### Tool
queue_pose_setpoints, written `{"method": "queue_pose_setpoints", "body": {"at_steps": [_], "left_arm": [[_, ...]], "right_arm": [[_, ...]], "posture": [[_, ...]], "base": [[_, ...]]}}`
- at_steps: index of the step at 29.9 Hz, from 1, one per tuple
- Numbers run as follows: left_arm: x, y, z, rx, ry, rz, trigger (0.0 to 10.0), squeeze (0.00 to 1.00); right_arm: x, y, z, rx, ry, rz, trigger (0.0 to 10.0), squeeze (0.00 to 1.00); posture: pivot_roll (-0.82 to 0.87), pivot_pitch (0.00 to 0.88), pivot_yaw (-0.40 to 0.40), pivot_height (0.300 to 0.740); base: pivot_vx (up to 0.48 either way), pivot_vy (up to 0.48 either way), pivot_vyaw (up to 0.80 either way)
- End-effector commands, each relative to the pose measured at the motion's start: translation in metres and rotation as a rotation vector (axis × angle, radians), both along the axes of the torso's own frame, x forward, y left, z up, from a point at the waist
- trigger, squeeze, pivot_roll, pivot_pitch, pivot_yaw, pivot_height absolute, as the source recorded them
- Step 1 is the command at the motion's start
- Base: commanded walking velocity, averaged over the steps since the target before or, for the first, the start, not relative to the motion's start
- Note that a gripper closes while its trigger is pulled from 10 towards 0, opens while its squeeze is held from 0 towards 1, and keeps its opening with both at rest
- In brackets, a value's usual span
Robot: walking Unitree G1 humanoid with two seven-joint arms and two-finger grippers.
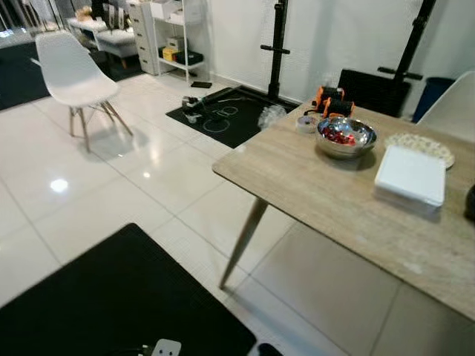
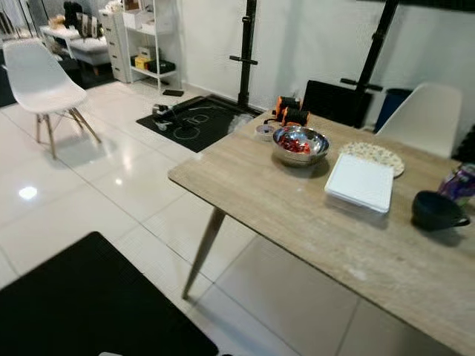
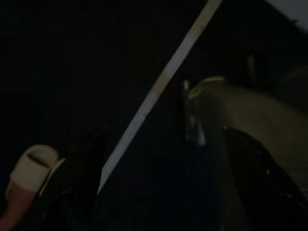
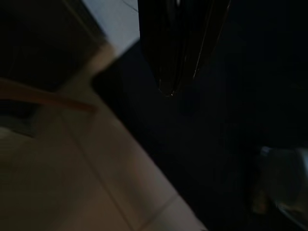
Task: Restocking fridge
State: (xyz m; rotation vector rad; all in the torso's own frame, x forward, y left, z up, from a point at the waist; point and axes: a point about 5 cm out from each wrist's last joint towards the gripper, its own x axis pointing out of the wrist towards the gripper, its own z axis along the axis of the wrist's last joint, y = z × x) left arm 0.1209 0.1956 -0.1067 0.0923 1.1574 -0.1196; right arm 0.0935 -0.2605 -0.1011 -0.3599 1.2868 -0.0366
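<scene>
A steel bowl (image 2: 300, 144) of red items sits on the tabletop (image 2: 297, 215). Just beside the bowl lie a white box (image 2: 361, 182) and a patterned mat (image 2: 375, 156); behind it stand orange reels (image 2: 289, 110) and a tape roll (image 2: 264, 132), and well past the box sits a dark cup (image 2: 438, 211). If the bowl holds the stock, it sits unshelved, with no fridge among these things, so progress stays unsettled. Both arms hang in shade; whether the left gripper or right gripper (image 4: 180, 43) is clenched or released I cannot tell.
</scene>
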Motion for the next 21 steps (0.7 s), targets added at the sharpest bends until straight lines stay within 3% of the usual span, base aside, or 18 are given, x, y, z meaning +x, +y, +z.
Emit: {"method": "queue_pose_setpoints", "body": {"at_steps": [1,2,5,6,7,9,13,20,21], "left_arm": [[-0.008,-0.004,-0.003,-0.005,0.025,-0.014,10.0,0.0],[-0.013,0.003,-0.003,0.009,0.033,0.041,10.0,0.0],[-0.013,0.005,-0.003,0.008,0.035,0.062,10.0,0.0],[-0.006,0.011,0.0,0.02,0.014,0.067,10.0,0.0],[-0.006,0.011,0.0,0.02,0.014,0.067,10.0,0.0],[0.009,0.016,0.005,0.034,-0.022,0.035,10.0,0.0],[0.027,0.013,0.011,0.037,-0.068,-0.015,10.0,0.0],[0.027,0.008,0.01,0.036,-0.062,-0.038,10.0,0.0],[0.027,0.001,0.009,0.023,-0.066,-0.025,10.0,0.0]], "right_arm": [[0.001,0.0,0.0,-0.006,-0.008,0.012,10.0,0.0],[0.006,-0.001,0.002,-0.008,-0.032,0.023,10.0,0.0],[0.009,-0.002,0.003,-0.011,-0.04,0.022,10.0,0.0],[0.02,0.0,0.006,-0.007,-0.076,0.018,10.0,0.0],[0.02,0.0,0.006,-0.007,-0.076,0.018,10.0,0.0],[0.035,0.005,0.009,0.004,-0.116,0.011,10.0,0.0],[0.04,0.01,0.009,0.018,-0.146,-0.016,10.0,0.0],[0.043,0.016,0.008,0.048,-0.17,-0.051,10.0,0.0],[0.052,0.021,0.011,0.054,-0.187,-0.005,10.0,0.0]], "posture": [[-0.07,0.0,-0.071,0.74],[-0.1,0.0,-0.04,0.74],[-0.1,0.0,-0.036,0.74],[-0.08,0.0,-0.034,0.74],[-0.08,0.0,-0.034,0.74],[-0.07,0.0,-0.022,0.74],[-0.07,0.0,-0.02,0.74],[-0.08,0.0,-0.041,0.74],[-0.07,0.0,-0.076,0.74]], "base": [[0.0,0.0,0.0],[0.0,0.0,0.0],[0.0,0.0,0.0],[0.0,0.0,0.0],[0.0,0.0,0.0],[0.0,0.0,0.0],[0.0,0.0,0.0],[0.0,0.0,0.0],[0.0,0.0,0.0]]}}
